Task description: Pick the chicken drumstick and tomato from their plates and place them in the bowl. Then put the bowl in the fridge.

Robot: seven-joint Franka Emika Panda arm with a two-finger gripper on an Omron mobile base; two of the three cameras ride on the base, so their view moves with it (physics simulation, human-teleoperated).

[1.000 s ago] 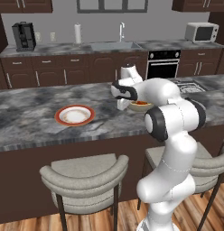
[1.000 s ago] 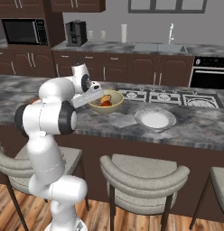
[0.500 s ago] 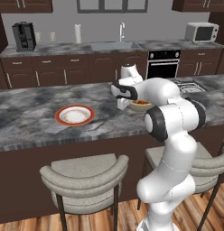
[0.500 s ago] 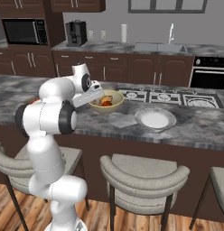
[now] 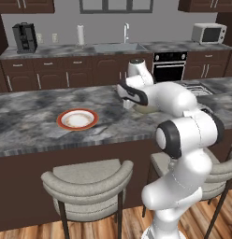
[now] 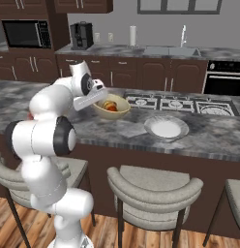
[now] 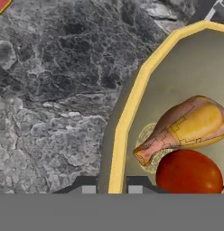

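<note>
The two dark fingers [image 7: 88, 188] stand close together astride the yellowish rim of the bowl [image 7: 132, 103] — one tip outside the wall, the other just inside it, so the gripper [image 7: 111, 189] is pinched shut on that rim. In the hand view the rim runs as a pale band up from between the tips and bends away toward the upper right.

Inside the bowl lies the chicken drumstick [image 7: 190, 126], golden-brown, its paler, narrower end pointing toward the pinched wall. The tomato [image 7: 189, 173] sits touching it, glossy red-orange, on the side nearer the fingers.

From the right base view the bowl [image 6: 117, 109] stands on the grey marbled counter [image 6: 209, 138], just beside the stovetop set into the far part of the counter, with the gripper at its near-left rim and both foods showing over the edge. The white-grey plate [image 6: 166, 127] lies bare to the right of the bowl, nearer the counter's front edge, apart from it.

In the left base view the arm's forearm crosses in front of the bowl [image 5: 147, 109], hiding most of it. The red-rimmed plate [image 5: 77, 118] rests well to the left — near the counter's front edge, nothing on it.
</note>
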